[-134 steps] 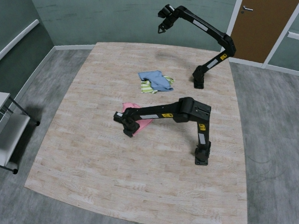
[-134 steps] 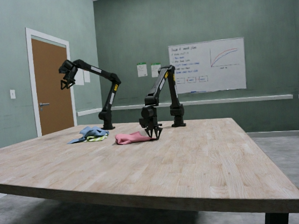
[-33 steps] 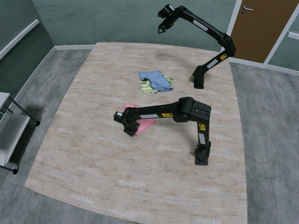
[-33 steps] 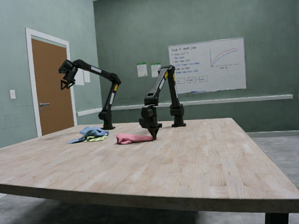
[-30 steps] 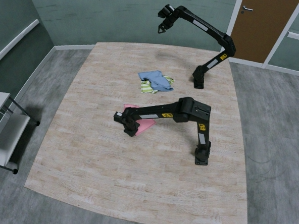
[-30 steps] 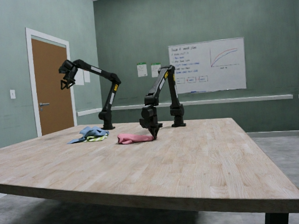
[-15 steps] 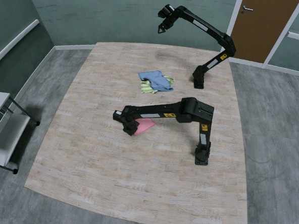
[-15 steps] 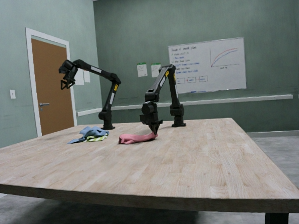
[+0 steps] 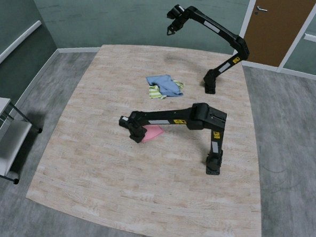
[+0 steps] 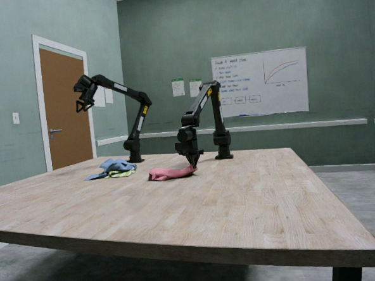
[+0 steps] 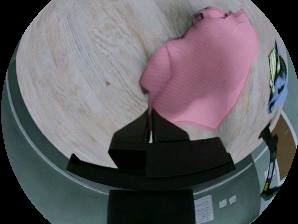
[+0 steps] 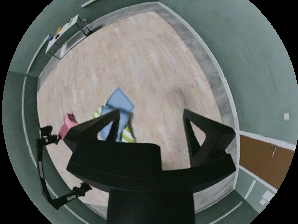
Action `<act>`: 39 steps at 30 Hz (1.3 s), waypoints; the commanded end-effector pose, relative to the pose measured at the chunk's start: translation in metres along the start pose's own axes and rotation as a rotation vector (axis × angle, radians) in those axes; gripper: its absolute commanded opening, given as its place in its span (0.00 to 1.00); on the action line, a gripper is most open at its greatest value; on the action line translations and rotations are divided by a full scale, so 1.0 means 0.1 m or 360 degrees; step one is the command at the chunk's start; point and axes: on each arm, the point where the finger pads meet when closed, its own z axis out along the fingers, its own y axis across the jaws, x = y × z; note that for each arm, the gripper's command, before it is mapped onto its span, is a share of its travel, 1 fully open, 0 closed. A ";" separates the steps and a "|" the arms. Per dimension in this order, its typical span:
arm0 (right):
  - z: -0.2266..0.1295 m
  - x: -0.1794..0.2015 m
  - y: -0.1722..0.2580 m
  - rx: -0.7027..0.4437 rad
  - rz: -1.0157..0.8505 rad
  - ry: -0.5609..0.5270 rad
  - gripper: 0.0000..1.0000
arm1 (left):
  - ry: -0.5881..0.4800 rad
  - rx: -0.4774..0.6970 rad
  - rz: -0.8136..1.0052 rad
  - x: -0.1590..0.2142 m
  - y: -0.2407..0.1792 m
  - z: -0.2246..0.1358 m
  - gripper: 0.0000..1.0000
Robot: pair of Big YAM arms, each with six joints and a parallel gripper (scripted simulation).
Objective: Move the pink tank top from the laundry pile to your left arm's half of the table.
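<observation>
Beyond the open end effector (image 12: 151, 116), blue cloth (image 12: 118, 106) overlaps what seems green-striped fabric (image 12: 128, 134).
</observation>
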 end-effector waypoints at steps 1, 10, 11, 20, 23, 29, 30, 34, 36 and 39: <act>-0.15 -0.17 -0.03 0.0010 0.0023 -0.0063 0.92 | -0.0206 -0.0044 -0.0007 -0.40 0.03 -0.45 0.00; -0.15 -0.17 -0.03 0.0010 0.0023 -0.0063 0.92 | -0.0169 -0.0035 -0.0010 -0.36 0.03 -0.38 0.00; -0.15 -0.17 -0.03 0.0010 0.0023 -0.0063 0.92 | -0.0182 -0.0036 -0.0007 -0.37 0.02 -0.41 0.00; -0.15 -0.17 -0.03 0.0010 0.0023 -0.0063 0.92 | -0.0206 -0.0041 -0.0003 -0.39 0.01 -0.47 0.00; -0.15 -0.17 -0.03 0.0010 0.0023 -0.0063 0.92 | -0.0209 -0.0041 -0.0003 -0.40 0.01 -0.48 0.00; -0.15 -0.17 -0.03 0.0010 0.0023 -0.0063 0.92 | -0.0208 -0.0037 -0.0010 -0.36 0.07 -0.64 0.00; -0.15 -0.17 -0.03 0.0010 0.0023 -0.0063 0.92 | -0.0215 -0.0038 -0.0011 -0.36 0.09 -0.68 0.00; -0.15 -0.17 -0.03 0.0010 0.0023 -0.0063 0.92 | -0.0253 -0.0039 0.0016 -0.40 0.10 -0.91 0.00; -0.15 -0.17 -0.03 0.0010 0.0023 -0.0063 0.92 | -0.0250 -0.0034 0.0017 -0.39 0.10 -0.94 0.00; -0.15 -0.17 -0.03 0.0010 0.0023 -0.0063 0.92 | -0.0268 -0.0032 0.0016 -0.42 0.12 -1.05 0.00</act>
